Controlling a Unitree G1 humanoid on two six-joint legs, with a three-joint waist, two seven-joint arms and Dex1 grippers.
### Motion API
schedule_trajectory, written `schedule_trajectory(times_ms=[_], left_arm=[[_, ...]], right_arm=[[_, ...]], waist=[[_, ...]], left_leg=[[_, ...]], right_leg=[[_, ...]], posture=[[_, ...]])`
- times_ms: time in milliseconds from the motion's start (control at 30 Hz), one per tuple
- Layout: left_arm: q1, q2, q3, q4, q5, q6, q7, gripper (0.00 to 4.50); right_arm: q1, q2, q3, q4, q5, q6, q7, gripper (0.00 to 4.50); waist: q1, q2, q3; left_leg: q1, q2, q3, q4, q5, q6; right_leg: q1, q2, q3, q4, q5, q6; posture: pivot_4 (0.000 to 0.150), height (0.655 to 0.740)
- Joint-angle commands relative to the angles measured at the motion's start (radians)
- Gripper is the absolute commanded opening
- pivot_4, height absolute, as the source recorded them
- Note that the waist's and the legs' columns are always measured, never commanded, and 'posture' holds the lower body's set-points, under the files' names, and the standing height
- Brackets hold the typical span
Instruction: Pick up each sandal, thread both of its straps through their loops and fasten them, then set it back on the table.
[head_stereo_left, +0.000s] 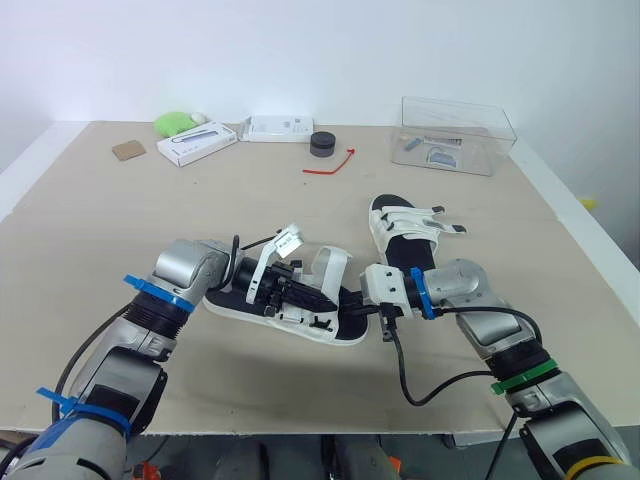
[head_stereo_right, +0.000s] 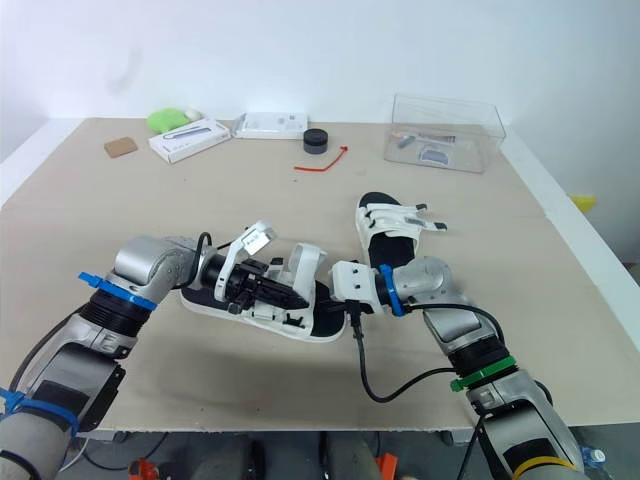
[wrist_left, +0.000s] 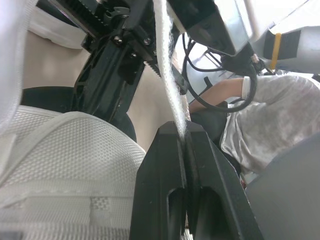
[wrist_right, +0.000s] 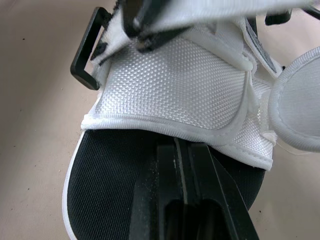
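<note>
Pinching strap (wrist_left: 165, 65), left gripper (wrist_left: 183, 130); right gripper (wrist_right: 183, 146) clamped on sandal (head_stereo_left: 300, 325); tag (head_stereo_left: 289, 239) illegible.

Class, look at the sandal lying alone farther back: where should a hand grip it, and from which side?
On the far sandal, probably the bare near end of the sole, approached from the robot's side: its straps cover the rest and their tips stick out to the right.

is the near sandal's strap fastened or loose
Loose: the strap of the near sandal stands up off the sole, pinched by the fingers of the left gripper, not pressed down.
</note>
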Motion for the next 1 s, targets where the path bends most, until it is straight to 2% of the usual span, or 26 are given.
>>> schedule_trajectory(times_ms=[33,567,1000], left_arm=[[0.001,-0.017,0.010,-0.031,-0.028,0.036,0.012,0.02],[-0.014,0.016,0.039,-0.072,-0.101,0.166,-0.001,0.02],[0.004,0.033,-0.002,-0.067,-0.078,0.151,0.031,0.02]], right_arm=[[0.016,-0.026,0.014,0.031,-0.060,0.014,-0.009,0.00],[0.021,-0.026,0.015,0.025,-0.059,0.018,-0.014,0.00],[0.009,-0.021,0.018,0.040,-0.061,0.012,-0.014,0.00]], waist=[[0.000,0.000,0.000],[0.000,0.000,0.000],[0.000,0.000,0.000]], left_leg=[[0.000,0.000,0.000,0.000,0.000,0.000],[0.000,0.000,0.000,0.000,0.000,0.000],[0.000,0.000,-0.001,0.000,0.000,0.000]], right_leg=[[0.000,0.000,0.000,0.000,0.000,0.000],[0.000,0.000,0.000,0.000,0.000,0.001],[0.000,0.000,0.000,0.000,0.000,0.000]], posture=[[0.150,0.7400],[0.150,0.7400],[0.150,0.7400]])
